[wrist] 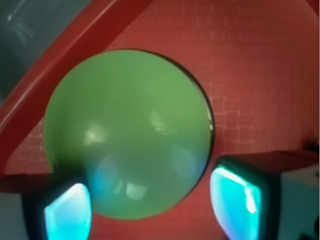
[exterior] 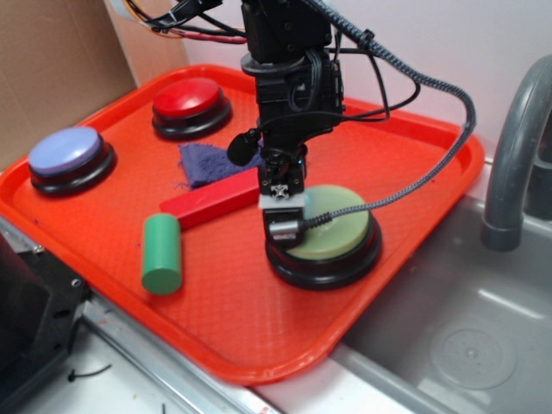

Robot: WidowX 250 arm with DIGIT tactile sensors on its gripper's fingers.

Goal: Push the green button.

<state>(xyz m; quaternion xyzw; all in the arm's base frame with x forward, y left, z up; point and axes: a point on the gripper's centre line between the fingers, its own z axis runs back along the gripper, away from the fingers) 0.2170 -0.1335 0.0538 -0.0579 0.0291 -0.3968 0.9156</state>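
Carrying surface: orange-red plastic tray (exterior: pixel 414 164) with raised rim and fine grid texture, resting on the counter beside a grey sink (exterior: pixel 466 336).

Positions relative to the green button (exterior: pixel 332 226), which sits on a black ring base near the tray's right side:
- Red block (exterior: pixel 211 205): just left of it, lying flat.
- Dark green cylinder (exterior: pixel 161 253): further left and nearer the front rim, on its side.
- Blue-purple cloth (exterior: pixel 210 162): left and behind, touching the red block's far edge.
- Red button (exterior: pixel 187 99): well behind and left, near the back rim.
- Lavender-blue button (exterior: pixel 65 153): farthest left, at the tray's left corner.
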